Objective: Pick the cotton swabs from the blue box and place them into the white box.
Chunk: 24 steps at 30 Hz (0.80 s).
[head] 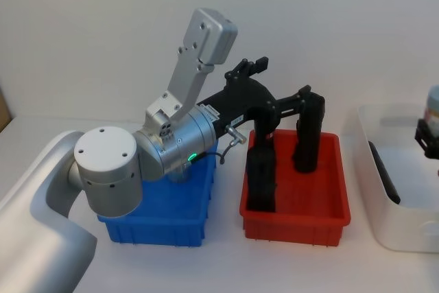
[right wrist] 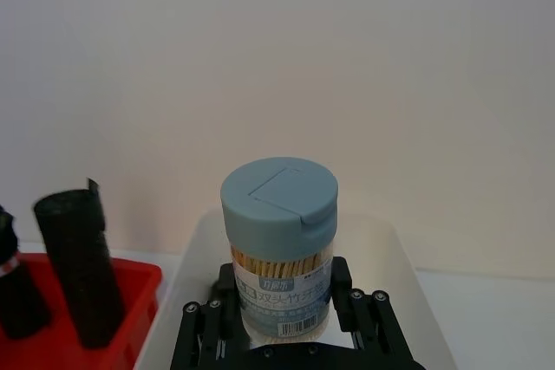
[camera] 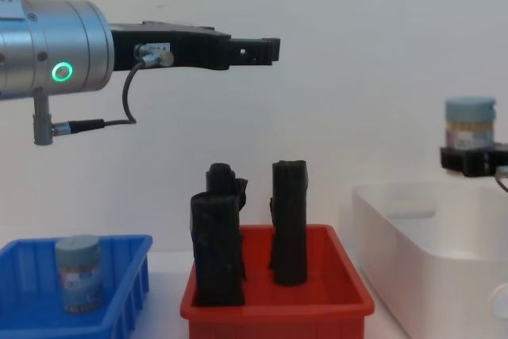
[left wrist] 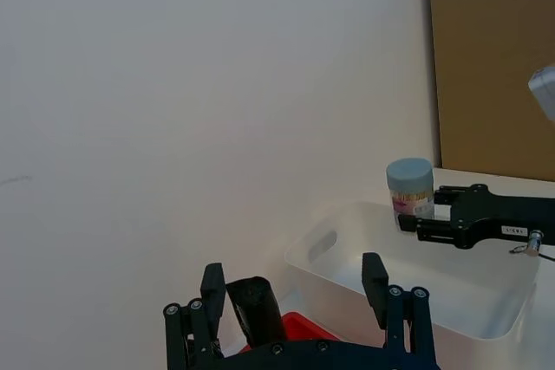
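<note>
I had the right gripper (right wrist: 286,318) clamped on a cotton swabs tub (right wrist: 279,240) above the white box (camera: 413,236), right of frame; lowering and releasing came next. Left gripper (left wrist: 295,301) idled, jaws open; another tub (camera: 78,271) waited in the blue box (camera: 119,275).

Blue box (camera: 119,275) set at the left with one tub of cotton swabs (camera: 78,272) in it, red bin (camera: 317,295) of upright black rolls (camera: 289,222) placed in the middle, white box (camera: 413,252) positioned at the right, another tub (camera: 469,123) held above it.

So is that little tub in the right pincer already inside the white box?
Not yet. The right pincer holds the cotton swabs tub upright, above the rim of the white box.
</note>
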Each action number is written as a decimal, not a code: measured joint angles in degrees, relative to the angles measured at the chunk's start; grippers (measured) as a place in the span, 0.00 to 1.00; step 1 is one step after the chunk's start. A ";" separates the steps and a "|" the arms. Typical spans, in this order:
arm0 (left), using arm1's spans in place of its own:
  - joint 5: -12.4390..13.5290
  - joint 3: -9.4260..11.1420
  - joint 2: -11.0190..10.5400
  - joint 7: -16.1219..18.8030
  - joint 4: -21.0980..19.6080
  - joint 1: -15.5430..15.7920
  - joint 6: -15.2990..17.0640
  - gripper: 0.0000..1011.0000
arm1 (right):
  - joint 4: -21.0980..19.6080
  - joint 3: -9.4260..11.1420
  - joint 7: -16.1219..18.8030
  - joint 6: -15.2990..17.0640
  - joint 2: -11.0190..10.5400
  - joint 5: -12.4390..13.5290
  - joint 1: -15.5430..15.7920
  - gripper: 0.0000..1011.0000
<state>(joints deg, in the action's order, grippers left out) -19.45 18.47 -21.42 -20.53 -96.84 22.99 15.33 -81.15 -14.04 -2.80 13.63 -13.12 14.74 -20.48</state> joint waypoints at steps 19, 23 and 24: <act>0.00 0.00 0.00 0.00 0.00 0.00 0.00 0.99 | 2.56 1.49 -1.61 5.94 0.22 2.59 -1.70 0.62; 0.00 0.00 0.00 0.00 0.00 0.00 0.00 0.99 | 2.71 1.58 -1.63 6.23 0.30 2.69 -1.90 0.68; 0.00 0.00 0.00 0.00 0.00 0.00 0.00 0.99 | 2.75 1.60 -1.64 6.34 0.33 2.72 -1.97 0.71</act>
<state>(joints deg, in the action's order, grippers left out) -19.45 18.48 -21.42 -20.53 -96.84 23.00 15.33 -78.40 -12.44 -4.44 19.97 -12.80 17.46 -22.45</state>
